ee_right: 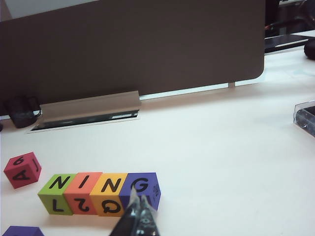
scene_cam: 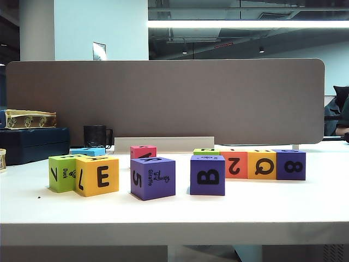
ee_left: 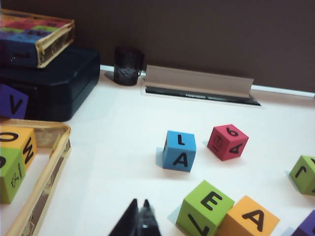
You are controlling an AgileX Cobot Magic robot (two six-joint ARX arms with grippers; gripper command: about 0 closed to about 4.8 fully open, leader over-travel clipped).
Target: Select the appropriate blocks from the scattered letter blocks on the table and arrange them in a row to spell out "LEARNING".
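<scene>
On the white table, four letter blocks spelling NING sit in a row ahead of the pinched-shut, empty right gripper, while the blue block showing an L and an A lies ahead of the shut, empty left gripper, the nearer one.

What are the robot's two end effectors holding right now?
Nothing. The left end effector and the right end effector are both shut and empty, above the table.
</scene>
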